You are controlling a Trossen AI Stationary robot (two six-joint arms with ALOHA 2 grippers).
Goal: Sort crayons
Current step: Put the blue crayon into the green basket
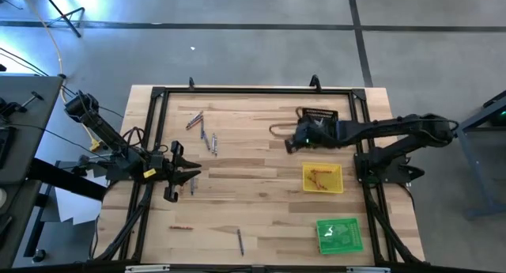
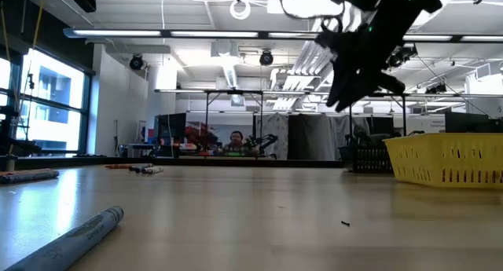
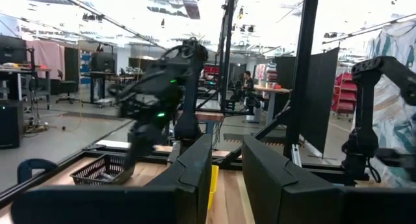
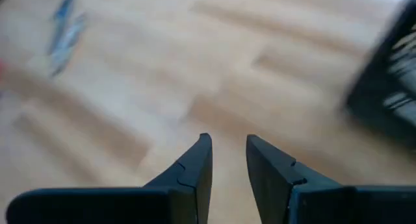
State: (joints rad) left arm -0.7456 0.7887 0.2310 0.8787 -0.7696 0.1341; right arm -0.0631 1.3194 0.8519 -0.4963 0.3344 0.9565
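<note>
From the low view a grey crayon (image 2: 75, 238) lies cut off at the near edge, other crayons (image 1: 204, 130) scattered on the counter (image 1: 253, 202), while the right end effector (image 1: 290, 145), fingers parted and empty, hovers beside the black tray (image 1: 320, 117), and the left end effector (image 1: 190, 178) waits open at the counter's left side.

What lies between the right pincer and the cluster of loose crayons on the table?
Bare wood. In the high view, nothing sits between the right pincer and the crayons.
</note>
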